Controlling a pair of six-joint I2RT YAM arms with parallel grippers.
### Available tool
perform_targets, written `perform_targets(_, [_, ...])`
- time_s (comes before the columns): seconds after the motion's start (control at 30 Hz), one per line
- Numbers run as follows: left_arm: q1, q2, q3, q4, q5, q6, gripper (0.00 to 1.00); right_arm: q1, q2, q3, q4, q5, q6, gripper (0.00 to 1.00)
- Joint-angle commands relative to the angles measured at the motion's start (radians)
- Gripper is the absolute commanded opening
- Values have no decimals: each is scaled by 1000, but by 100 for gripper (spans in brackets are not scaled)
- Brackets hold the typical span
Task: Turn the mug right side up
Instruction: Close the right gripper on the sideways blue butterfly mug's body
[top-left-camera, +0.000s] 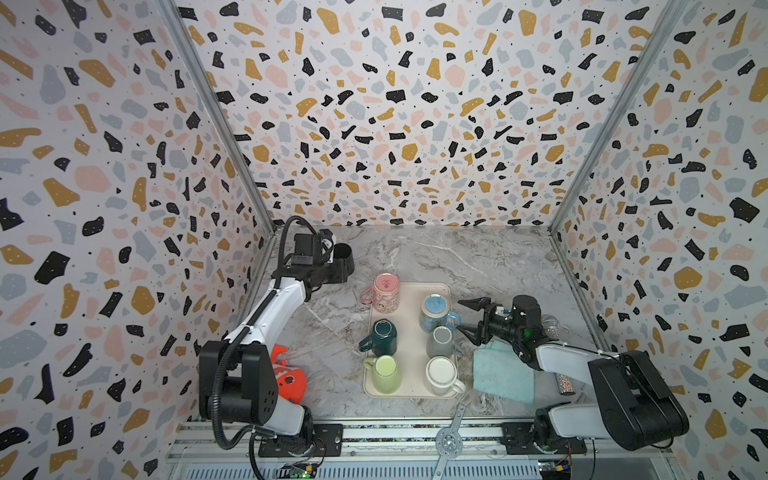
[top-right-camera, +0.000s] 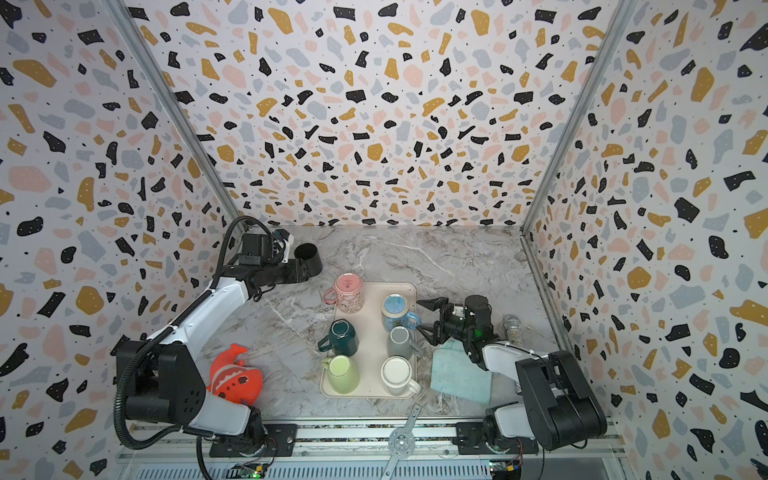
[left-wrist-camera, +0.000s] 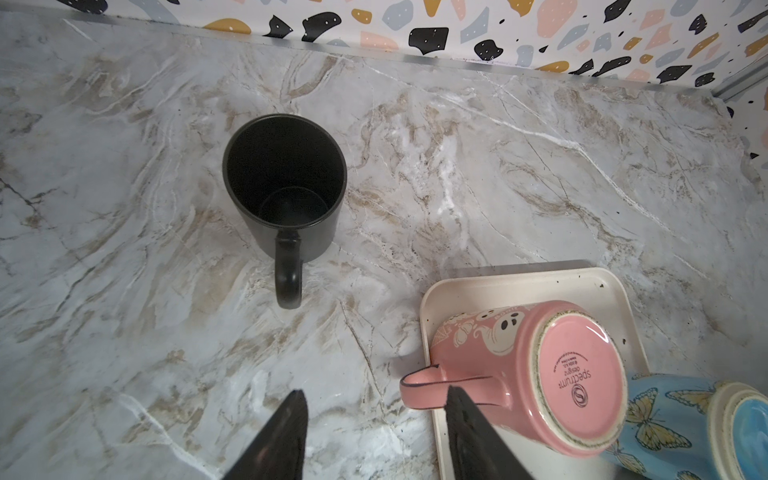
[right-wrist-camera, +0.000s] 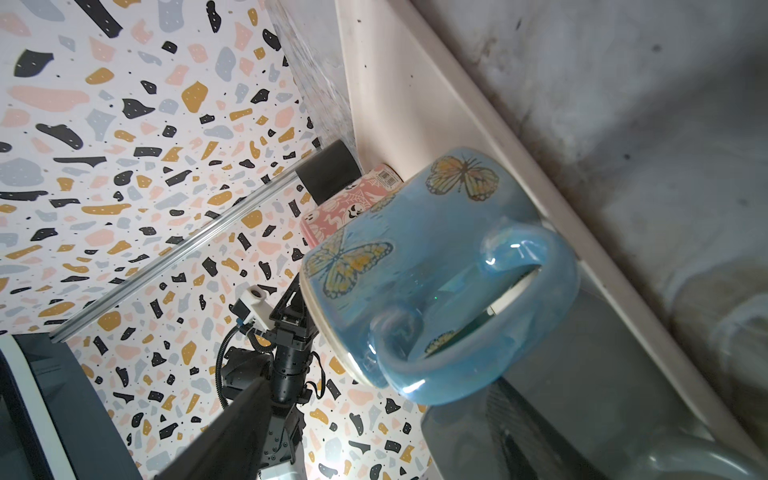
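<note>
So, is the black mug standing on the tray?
No, the black mug stands upright on the marble tabletop, apart from the cream tray.

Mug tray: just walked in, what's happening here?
A black mug stands upright on the table, off the tray; the left pincer hangs open near it, empty. The right pincer is open at the handle of the upside-down blue butterfly mug on the tray, not yet gripping. The tray's other mugs look bottom-up too.

Cream tray (top-left-camera: 411, 328), with a pink mug (top-left-camera: 386, 293) patterned in white ghosts, a blue mug (top-left-camera: 434, 313) with orange butterflies, a dark teal mug (top-left-camera: 381, 334), a grey mug (top-left-camera: 441, 340), a pale green mug (top-left-camera: 386, 372) and a white mug (top-left-camera: 441, 372). Beyond the tray, a black mug (left-wrist-camera: 286, 178) on the brown-veined grey marble bench (left-wrist-camera: 498, 187).
</note>
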Motion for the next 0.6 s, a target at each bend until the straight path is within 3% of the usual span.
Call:
perform_targets(0.0, [-4,9,9,6,7,-4,54,-3,12,13,88,23,64,80])
perform_targets(0.57, [-4,16,7,-2,6,0,54,3,47,10,133,15,217,70])
